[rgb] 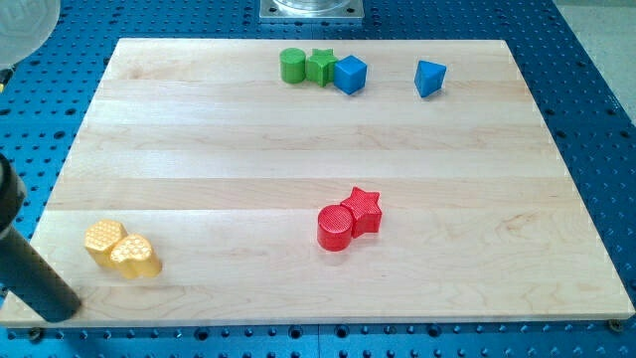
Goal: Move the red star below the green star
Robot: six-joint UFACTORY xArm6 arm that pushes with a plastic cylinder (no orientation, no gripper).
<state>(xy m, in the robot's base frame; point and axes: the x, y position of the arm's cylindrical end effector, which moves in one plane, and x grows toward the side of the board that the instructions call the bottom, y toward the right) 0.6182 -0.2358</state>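
Observation:
The red star [365, 209] lies on the wooden board [298, 149] right of centre toward the view's bottom, touching a red cylinder [335, 228] at its lower left. The green star [320, 66] sits at the view's top, wedged between a green cylinder [292, 65] and a blue cube [350, 75]. My dark rod enters from the view's left edge, and my tip [62, 310] rests at the board's bottom left corner, just left of and below the yellow blocks, far from both stars.
A yellow hexagon [103, 240] and a yellow heart [136, 256] touch each other at the bottom left. A blue triangular block [429, 77] stands alone at the top right. The board lies on a blue perforated table [596, 119].

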